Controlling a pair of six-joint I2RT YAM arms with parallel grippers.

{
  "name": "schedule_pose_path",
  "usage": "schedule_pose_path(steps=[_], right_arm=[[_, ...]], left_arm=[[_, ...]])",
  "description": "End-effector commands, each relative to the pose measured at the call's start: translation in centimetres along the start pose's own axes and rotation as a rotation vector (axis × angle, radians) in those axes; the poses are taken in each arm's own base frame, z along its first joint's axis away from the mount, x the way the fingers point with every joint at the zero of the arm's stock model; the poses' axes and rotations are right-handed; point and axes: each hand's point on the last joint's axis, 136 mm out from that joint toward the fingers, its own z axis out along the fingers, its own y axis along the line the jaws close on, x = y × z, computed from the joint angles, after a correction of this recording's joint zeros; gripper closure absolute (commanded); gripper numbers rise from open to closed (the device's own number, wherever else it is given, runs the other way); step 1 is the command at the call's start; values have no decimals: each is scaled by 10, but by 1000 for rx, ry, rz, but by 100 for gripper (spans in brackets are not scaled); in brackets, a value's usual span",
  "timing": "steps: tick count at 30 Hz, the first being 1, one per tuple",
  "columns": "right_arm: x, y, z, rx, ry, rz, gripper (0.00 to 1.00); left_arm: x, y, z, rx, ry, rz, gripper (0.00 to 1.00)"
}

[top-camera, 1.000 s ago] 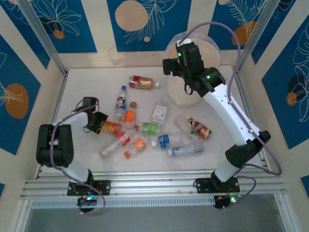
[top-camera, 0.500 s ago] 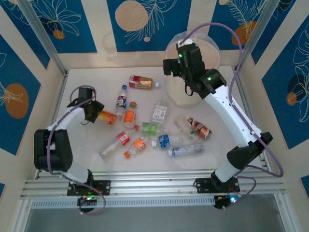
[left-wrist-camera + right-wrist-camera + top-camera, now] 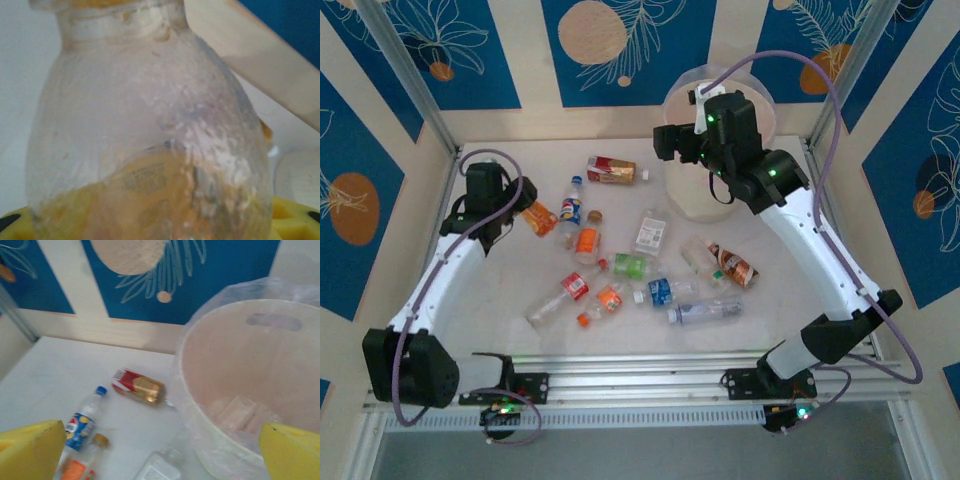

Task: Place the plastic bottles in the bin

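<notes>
My left gripper [image 3: 512,215] is shut on a clear plastic bottle with an orange label [image 3: 537,218], held off the table at the back left. That bottle [image 3: 150,150] crowds the left wrist view, with yellow pads [image 3: 290,212] at its base. My right gripper [image 3: 682,140] hangs open and empty over the left rim of the cream-white bin [image 3: 695,198]. In the right wrist view its gap [image 3: 160,450] spans the bin's rim [image 3: 235,310], and a clear bottle [image 3: 240,412] lies inside. Several bottles lie on the table, among them a red-labelled one [image 3: 612,170] [image 3: 137,386] and a blue-labelled one [image 3: 571,208] [image 3: 80,422].
More bottles are scattered mid-table: orange [image 3: 587,240], clear flat [image 3: 651,231], green [image 3: 632,265], blue [image 3: 665,291], brown [image 3: 732,264], clear [image 3: 705,311]. Patterned walls and metal posts [image 3: 415,95] close in the back and sides.
My left arm has stretched out toward the back left, carrying the orange-labelled bottle up off the table. The right gripper has stayed almost in place above the bin.
</notes>
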Motion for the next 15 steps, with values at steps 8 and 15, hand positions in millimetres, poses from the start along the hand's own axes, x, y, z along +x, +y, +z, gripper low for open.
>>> schedule_pose_path(steps=[8, 15], right_arm=[[-8, 80, -26, -473, 32, 74, 1], [-6, 110, -20, -635, 96, 103, 10]], left_arm=[[2, -157, -69, 577, -167, 483, 45], [31, -206, -102, 822, -178, 668, 45]])
